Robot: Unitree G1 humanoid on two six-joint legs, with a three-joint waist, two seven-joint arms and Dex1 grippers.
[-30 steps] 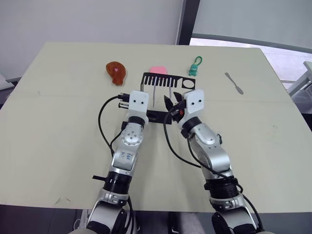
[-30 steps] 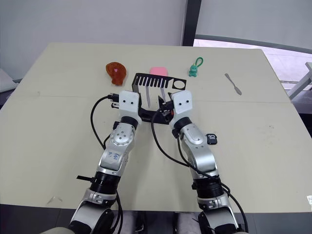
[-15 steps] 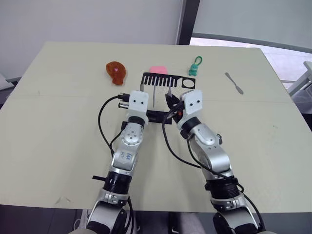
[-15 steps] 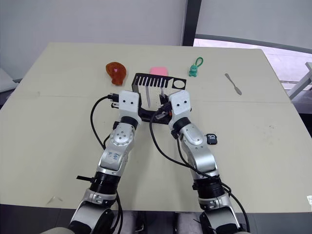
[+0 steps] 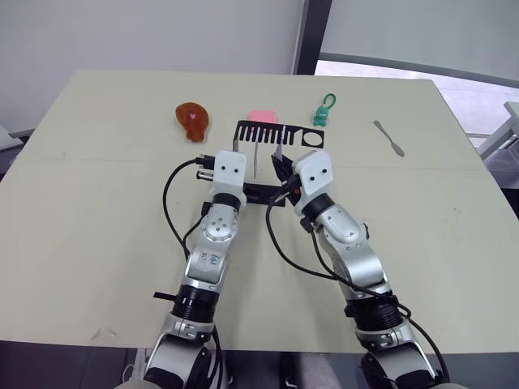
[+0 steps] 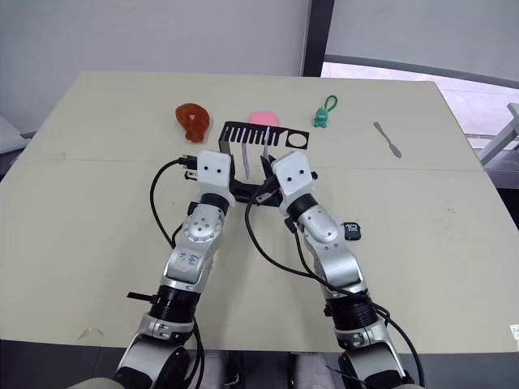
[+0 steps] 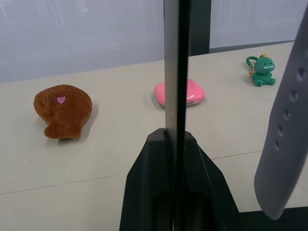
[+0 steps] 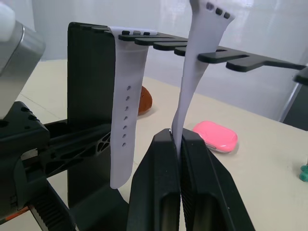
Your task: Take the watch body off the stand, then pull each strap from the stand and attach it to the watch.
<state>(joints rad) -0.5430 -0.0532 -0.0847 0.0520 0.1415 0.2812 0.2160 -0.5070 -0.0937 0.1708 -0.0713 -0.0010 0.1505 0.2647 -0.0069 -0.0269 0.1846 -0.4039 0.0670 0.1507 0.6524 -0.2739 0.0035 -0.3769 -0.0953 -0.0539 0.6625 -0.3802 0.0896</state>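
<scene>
Black bent-sheet stand [image 6: 258,134] at centre of beige counter [image 6: 97,227]. Brown plush toy [image 6: 192,119] at stand's 9 o'clock, near. Pink rounded case [image 6: 263,118] at 12 o'clock, just behind the comb top. Green keychain figure [image 6: 323,114] at 1 o'clock. Grey metal spatula-like tool [image 6: 388,138] at 3 o'clock, well apart. Two pale grey straps [image 8: 126,106] hang from the comb slots, side by side. Small black watch body [image 6: 351,231] on counter at stand's 5 o'clock, beside right arm. Left claw [image 7: 175,159] on stand's upright; right claw [image 8: 178,159] on one strap's lower end.
</scene>
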